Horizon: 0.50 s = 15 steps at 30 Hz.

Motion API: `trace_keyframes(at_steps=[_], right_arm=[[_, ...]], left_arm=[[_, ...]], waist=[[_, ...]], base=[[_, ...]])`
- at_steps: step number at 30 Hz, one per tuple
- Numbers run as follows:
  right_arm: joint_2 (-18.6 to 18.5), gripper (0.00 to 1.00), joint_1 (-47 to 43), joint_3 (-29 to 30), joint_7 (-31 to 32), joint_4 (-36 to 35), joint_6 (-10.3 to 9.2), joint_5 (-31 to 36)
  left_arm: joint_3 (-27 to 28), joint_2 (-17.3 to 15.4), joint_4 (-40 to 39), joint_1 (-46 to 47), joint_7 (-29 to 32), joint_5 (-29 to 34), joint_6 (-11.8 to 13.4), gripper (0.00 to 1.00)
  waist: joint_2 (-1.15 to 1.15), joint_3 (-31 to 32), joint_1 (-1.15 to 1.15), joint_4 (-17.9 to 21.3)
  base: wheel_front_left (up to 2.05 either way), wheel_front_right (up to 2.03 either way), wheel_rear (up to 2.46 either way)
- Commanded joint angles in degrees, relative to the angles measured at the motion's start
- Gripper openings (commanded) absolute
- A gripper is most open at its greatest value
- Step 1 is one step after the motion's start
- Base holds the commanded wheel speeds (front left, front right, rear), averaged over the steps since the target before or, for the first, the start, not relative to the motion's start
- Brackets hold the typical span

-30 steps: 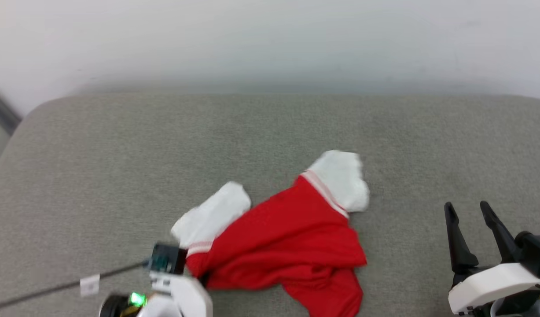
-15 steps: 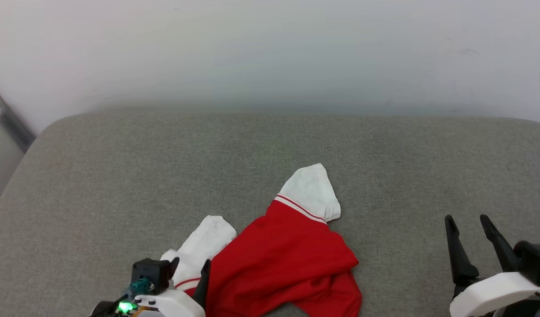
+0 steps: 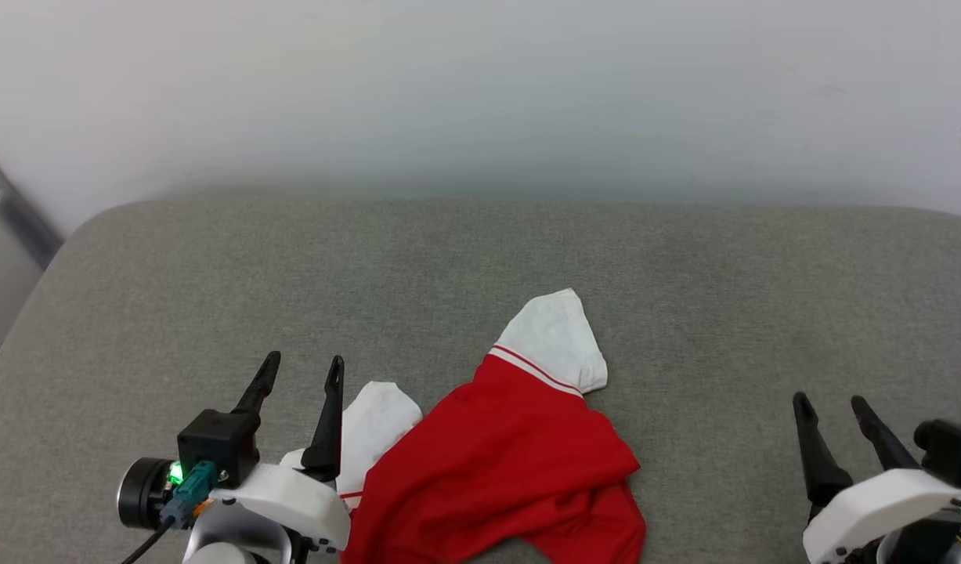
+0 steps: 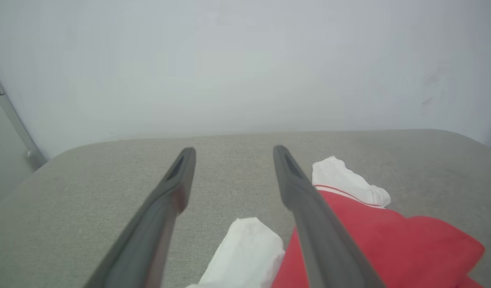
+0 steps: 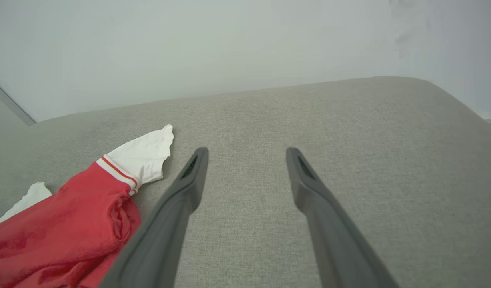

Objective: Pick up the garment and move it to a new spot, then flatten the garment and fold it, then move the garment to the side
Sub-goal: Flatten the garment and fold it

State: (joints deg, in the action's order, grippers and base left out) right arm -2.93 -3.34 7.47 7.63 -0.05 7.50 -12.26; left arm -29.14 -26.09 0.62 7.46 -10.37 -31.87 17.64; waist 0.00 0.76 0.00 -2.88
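The garment (image 3: 511, 462) lies crumpled near the front middle of the grey cushion: a red body with two white sleeves edged in red-and-white stripes. One sleeve points to the far side, the other lies by my left gripper. My left gripper (image 3: 301, 370) stands open just left of that near sleeve, nothing between its fingers. In the left wrist view the garment (image 4: 373, 240) lies to the right of the open left gripper (image 4: 233, 154). My right gripper (image 3: 829, 403) is open at the lower right, well clear of the cloth. The right wrist view has the garment (image 5: 65, 224) left of the right gripper (image 5: 245, 154).
The grey upholstered surface (image 3: 480, 266) has rounded far corners and ends against a pale wall (image 3: 480, 94). A grey rail (image 3: 14, 215) runs down the wall at the far left.
My left gripper let go of the near sleeve end and opened, then lifted so its fingers point away from me. The garment settled lower in the picture as the camera shifted. The right gripper stayed put.
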Motion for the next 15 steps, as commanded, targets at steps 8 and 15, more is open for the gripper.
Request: trace_keyframes(at_steps=[8, 15], right_arm=[[-1.1, 1.0, 12.3, -1.6, 11.5, 6.3, -0.02, -2.9], [-4.0, 1.0, 24.9, -4.9, 31.5, 14.0, -0.02, -4.9]], left_arm=[[-0.5, 0.7, -2.2, 4.4, -1.0, 1.4, -1.1, 1.0], [-1.6, 2.8, -0.9, 8.0, -2.4, 1.9, -2.9, 1.0]], waist=[[0.0, -8.3, 0.0, -5.4], [0.0, -13.3, 0.0, -9.8]], base=[[0.0, 0.0, 0.0], [0.0, 0.0, 0.0]])
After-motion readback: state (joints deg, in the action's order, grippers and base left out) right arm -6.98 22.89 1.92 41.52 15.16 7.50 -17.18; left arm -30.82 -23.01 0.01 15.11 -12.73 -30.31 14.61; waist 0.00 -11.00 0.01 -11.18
